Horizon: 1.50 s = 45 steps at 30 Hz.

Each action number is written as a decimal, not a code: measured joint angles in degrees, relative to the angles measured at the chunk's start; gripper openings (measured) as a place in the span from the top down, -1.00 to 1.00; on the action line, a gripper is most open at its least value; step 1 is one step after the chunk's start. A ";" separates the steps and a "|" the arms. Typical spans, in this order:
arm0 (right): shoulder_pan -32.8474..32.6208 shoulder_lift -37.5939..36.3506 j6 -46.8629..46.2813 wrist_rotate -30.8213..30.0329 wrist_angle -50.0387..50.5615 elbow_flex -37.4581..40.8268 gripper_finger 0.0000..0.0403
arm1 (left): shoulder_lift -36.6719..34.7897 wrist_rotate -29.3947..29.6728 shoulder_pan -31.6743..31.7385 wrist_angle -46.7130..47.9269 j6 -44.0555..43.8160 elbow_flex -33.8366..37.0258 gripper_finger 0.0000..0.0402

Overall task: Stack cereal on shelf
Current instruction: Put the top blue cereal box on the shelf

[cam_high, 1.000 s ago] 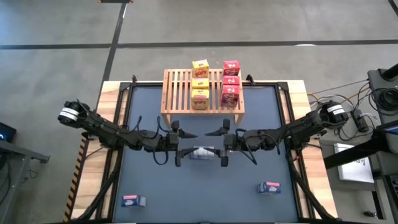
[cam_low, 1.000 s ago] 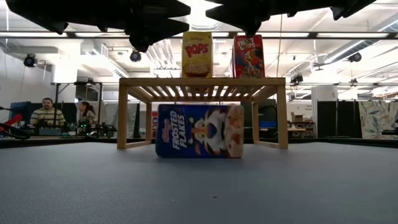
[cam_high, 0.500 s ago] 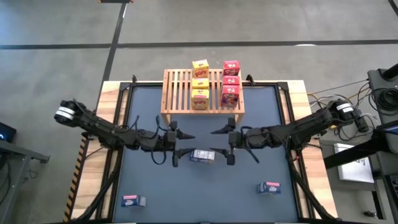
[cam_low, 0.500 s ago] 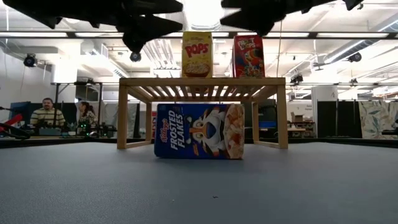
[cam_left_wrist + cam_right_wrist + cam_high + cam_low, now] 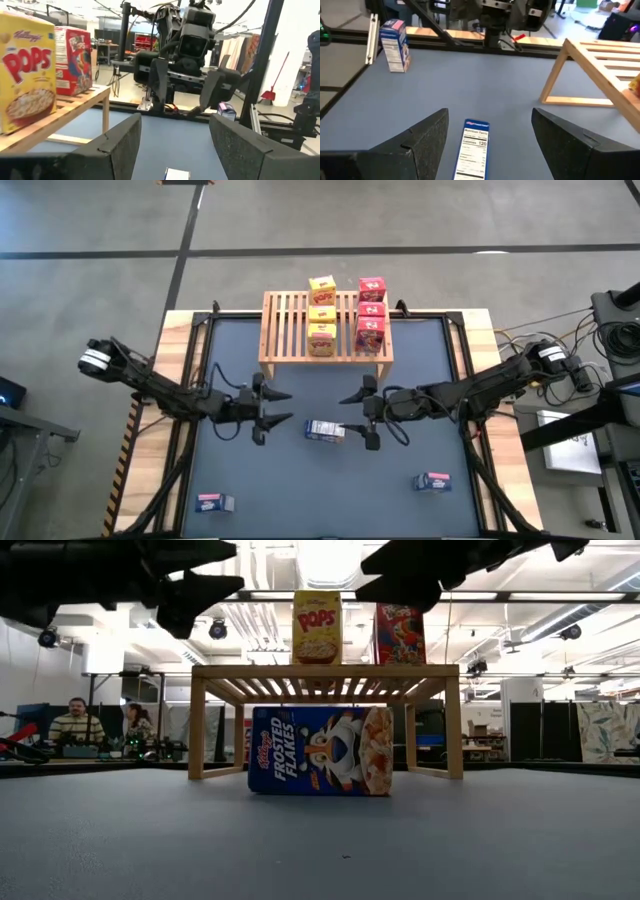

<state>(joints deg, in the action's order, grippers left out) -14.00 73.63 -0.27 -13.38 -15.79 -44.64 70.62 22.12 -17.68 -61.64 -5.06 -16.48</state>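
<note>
The blue cereal box (image 5: 324,430) now stands alone on the mat in front of the shelf (image 5: 290,330); a second ago both grippers hovered open well above it. The left gripper (image 5: 268,407) has backed well away from it, fingers spread and holding nothing. The right gripper (image 5: 361,413) hovers above the box's right end, its fingers also apart and empty, with the box's narrow label end (image 5: 473,147) lying between and ahead of them in its wrist view.

From table height the box (image 5: 320,749) rests on its long side, just before the shelf's front legs. It looks released and repositioned, not yet lifted.

On the shelf, three yellow boxes (image 5: 321,315) and three red boxes (image 5: 370,313) already stand in rows. Two more blue boxes wait on the mat far from the shelf, one (image 5: 214,503) on the left arm's side, one (image 5: 432,481) on the right's.
</note>
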 joint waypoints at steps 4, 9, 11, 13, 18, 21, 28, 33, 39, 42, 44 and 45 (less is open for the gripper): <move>0.00 1.17 -0.22 0.10 2.73 -1.58 -0.37 | -0.70 0.06 0.14 -1.63 1.36 1.10 -0.09; -0.01 5.01 -1.71 0.66 6.82 -4.95 -0.35 | -0.64 1.98 0.16 -2.02 2.04 1.12 -0.09; -0.09 7.54 -1.93 1.40 9.85 -6.77 -0.34 | -0.60 2.41 0.20 -2.10 2.78 0.69 -0.09; -0.11 10.26 -3.09 1.51 13.86 -9.30 -0.34 | -0.60 2.43 0.20 -2.24 2.97 0.33 -0.09; -0.11 17.11 -6.16 1.39 23.01 -15.61 -0.33 | -0.32 2.41 0.20 -1.57 2.88 -0.28 -0.09; -0.11 21.04 -6.45 1.39 24.72 -18.35 -0.31 | 0.15 2.41 0.20 -1.43 2.48 -0.40 -0.09; 0.36 25.47 -7.69 1.02 25.50 -20.39 -0.29 | 0.60 2.39 0.19 -1.39 -0.26 -0.51 -0.09; 1.03 24.34 -8.97 1.04 23.40 -17.41 -0.27 | 0.71 2.37 0.07 -1.36 -1.14 -0.51 -0.09; 1.27 22.06 -9.20 1.74 22.40 -16.07 -0.25 | 0.69 2.36 0.07 -1.37 -1.53 -0.51 -0.09; 1.29 21.12 -8.95 1.57 22.50 -15.96 -0.26 | 0.69 2.36 0.07 -1.26 -1.53 -0.51 -0.09; 1.29 20.61 -8.93 1.57 22.35 -15.96 -0.26 | 0.70 2.35 0.07 -1.30 -1.52 -0.51 -0.09; 1.29 20.52 -8.92 1.53 22.31 -15.96 -0.26 | 0.72 2.35 0.07 -1.32 -1.53 -0.51 -0.09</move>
<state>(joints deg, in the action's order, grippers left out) -12.71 94.16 -9.19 -11.85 6.53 -60.60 71.34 24.47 -17.61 -62.96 -6.59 -16.99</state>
